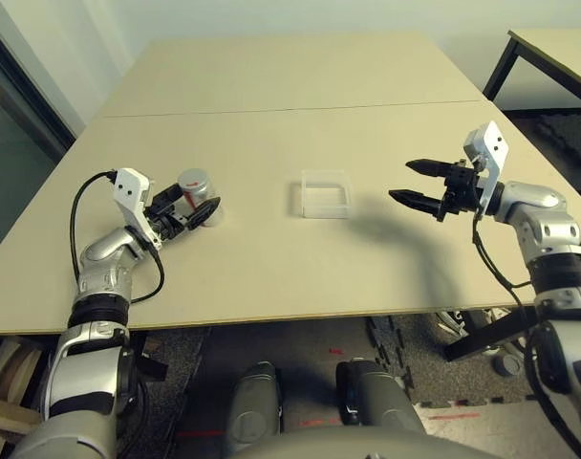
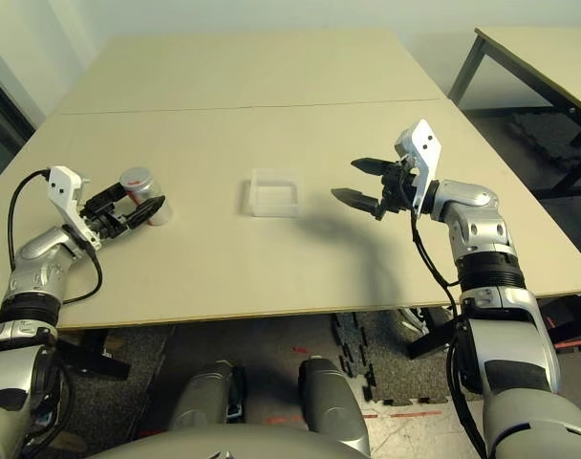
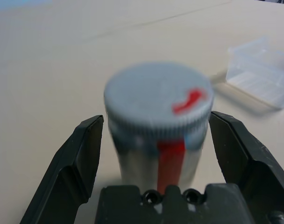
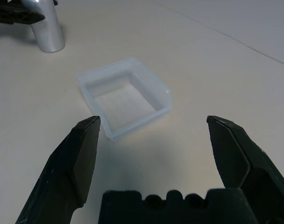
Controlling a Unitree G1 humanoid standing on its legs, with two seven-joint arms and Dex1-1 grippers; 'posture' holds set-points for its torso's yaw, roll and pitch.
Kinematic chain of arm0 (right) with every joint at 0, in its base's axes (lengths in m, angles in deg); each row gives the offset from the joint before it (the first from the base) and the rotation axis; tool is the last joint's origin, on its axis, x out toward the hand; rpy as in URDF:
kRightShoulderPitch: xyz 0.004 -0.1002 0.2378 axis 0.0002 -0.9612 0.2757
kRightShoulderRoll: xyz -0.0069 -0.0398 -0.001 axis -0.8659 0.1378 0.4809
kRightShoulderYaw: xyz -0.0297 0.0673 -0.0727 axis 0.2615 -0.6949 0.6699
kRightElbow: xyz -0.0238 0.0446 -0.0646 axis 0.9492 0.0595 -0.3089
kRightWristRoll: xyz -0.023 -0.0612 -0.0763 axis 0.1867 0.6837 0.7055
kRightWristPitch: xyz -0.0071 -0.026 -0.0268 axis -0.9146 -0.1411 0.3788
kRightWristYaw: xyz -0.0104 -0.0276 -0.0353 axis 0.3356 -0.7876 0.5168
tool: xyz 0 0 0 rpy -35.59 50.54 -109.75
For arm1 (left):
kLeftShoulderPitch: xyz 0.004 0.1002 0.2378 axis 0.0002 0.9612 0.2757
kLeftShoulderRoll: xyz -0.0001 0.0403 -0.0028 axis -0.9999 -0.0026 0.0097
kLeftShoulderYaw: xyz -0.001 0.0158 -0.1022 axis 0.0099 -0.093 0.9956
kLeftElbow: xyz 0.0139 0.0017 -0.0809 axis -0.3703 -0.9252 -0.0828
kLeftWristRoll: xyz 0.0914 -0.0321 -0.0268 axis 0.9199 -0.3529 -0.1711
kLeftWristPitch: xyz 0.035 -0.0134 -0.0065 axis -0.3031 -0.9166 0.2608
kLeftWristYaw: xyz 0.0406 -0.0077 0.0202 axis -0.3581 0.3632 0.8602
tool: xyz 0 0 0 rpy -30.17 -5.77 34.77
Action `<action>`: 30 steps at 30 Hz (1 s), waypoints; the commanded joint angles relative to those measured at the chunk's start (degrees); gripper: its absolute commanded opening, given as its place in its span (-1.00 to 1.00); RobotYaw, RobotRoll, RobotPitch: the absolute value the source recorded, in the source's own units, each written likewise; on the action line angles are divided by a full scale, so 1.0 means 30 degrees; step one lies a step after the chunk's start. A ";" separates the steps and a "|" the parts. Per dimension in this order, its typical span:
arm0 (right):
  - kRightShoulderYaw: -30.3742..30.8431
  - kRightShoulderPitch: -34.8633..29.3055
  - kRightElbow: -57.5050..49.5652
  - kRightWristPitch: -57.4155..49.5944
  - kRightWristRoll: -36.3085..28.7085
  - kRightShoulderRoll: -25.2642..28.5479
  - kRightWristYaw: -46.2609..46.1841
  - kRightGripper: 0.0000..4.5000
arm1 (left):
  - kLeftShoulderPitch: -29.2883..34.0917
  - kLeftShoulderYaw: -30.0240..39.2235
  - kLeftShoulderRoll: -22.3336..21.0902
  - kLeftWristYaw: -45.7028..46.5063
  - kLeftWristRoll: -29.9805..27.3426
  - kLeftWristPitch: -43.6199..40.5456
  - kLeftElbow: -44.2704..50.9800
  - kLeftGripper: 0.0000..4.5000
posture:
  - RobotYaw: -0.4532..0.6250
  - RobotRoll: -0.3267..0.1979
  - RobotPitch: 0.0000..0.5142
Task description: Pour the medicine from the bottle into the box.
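The silvery bottle (image 1: 193, 184) with a red label band stands upright on the left of the table, its grey cap on. My left gripper (image 1: 197, 203) is open around it. In the left wrist view the bottle (image 3: 158, 116) sits between the two fingers (image 3: 81, 158) with a small gap on each side. The clear square box (image 1: 326, 194) lies empty at the table's middle. My right gripper (image 1: 402, 181) hovers open to the right of the box, pointing at it, with nothing between its fingers. The medicine is hidden.
The beige table (image 1: 271, 277) has a seam running across it behind the box. Its front edge is close to my arms. A second table (image 1: 558, 48) with black legs stands at the back right. A black cable (image 1: 75, 220) loops by my left wrist.
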 commanded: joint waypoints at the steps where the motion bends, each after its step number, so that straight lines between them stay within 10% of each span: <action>1: 0.0025 -0.0271 -0.0497 -0.0175 -0.0136 -0.0117 -0.0166 1.00 | -0.0587 -0.0329 0.0171 -0.0080 0.0600 0.0608 -0.1094 0.98 | -0.35 0.25 -0.77; 7: 0.0114 -0.0567 -0.0954 -0.0281 -0.0084 -0.0172 -0.0308 1.00 | -0.1509 -0.0312 0.0572 -0.0392 0.0820 0.0809 -0.2549 0.98 | -0.37 0.25 -0.76; 12: 0.0098 -0.0725 -0.1559 -0.0635 -0.0202 -0.0048 -0.0368 1.00 | -0.1782 -0.0297 0.0879 -0.0949 0.0751 0.0771 -0.3264 0.24 | -0.40 0.25 -0.76; 30: 0.1848 0.0998 -0.7337 -0.9040 -0.1613 -0.1412 -0.1616 1.00 | -0.1836 -0.1702 0.0493 -0.7875 0.0147 -0.3469 -0.0029 0.24 | -0.33 0.25 -0.78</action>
